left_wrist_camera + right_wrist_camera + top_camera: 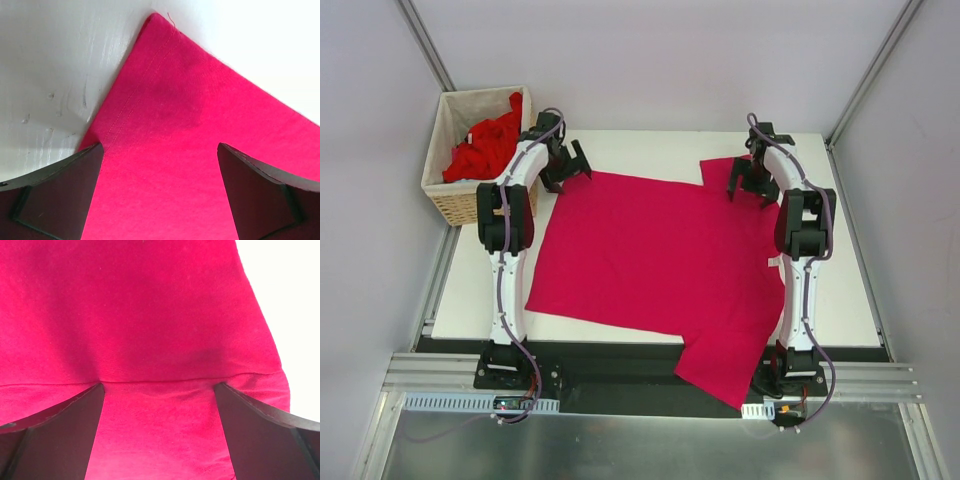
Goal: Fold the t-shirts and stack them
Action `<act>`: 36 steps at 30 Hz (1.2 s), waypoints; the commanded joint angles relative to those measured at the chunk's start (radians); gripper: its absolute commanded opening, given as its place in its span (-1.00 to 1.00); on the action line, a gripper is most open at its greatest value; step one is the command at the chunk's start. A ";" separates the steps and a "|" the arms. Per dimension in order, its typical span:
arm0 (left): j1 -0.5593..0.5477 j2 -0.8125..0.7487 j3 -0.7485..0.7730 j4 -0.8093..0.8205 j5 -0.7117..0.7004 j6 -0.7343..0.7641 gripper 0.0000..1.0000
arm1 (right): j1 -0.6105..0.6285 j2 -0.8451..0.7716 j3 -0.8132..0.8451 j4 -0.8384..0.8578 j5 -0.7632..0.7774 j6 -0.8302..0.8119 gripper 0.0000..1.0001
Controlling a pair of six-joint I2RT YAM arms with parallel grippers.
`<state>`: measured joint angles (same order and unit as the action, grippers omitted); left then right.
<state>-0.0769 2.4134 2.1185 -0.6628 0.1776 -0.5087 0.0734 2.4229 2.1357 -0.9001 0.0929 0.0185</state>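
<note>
The magenta t-shirt (650,250) is lying flat across the worktop (850,300), and the left claw (568,172) at 11 o'clock and the right claw (748,183) at 1 o'clock are hovering spread-jawed over its far corners, apparently preparing a fold.

Magenta t-shirt (650,260) right edge hidden behind right arm (802,290); red t-shirts (485,145) in basket (455,205) bunched, count unclear

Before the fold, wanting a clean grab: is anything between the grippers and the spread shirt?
Nothing visible. The left gripper and right gripper both hang open right above the shirt, at its far end, with only bare cloth beneath them.
</note>
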 commanded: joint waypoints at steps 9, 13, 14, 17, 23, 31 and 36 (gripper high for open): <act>0.016 0.055 0.100 -0.070 -0.038 -0.019 0.98 | -0.052 0.134 0.216 -0.007 -0.182 0.081 0.93; 0.017 0.058 0.126 -0.070 -0.021 -0.030 0.98 | -0.072 0.166 0.251 0.026 -0.255 0.126 0.93; 0.017 0.058 0.142 -0.069 -0.014 -0.033 0.98 | -0.070 0.174 0.266 0.030 -0.266 0.138 0.93; 0.019 0.049 0.158 -0.034 0.016 -0.040 0.98 | -0.093 0.197 0.282 0.061 -0.317 0.181 0.93; 0.028 0.079 0.245 0.037 0.057 -0.066 0.98 | -0.138 0.232 0.294 0.196 -0.432 0.304 0.93; 0.034 0.052 0.275 0.127 0.195 -0.070 0.98 | -0.152 0.116 0.232 0.351 -0.438 0.292 0.93; 0.003 -0.204 0.069 0.144 0.204 -0.036 0.98 | -0.123 -0.244 -0.110 0.417 -0.375 0.201 0.93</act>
<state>-0.0525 2.4538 2.2986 -0.5373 0.3340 -0.5648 -0.0757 2.4805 2.1906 -0.5419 -0.3283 0.2935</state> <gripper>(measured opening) 0.991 0.961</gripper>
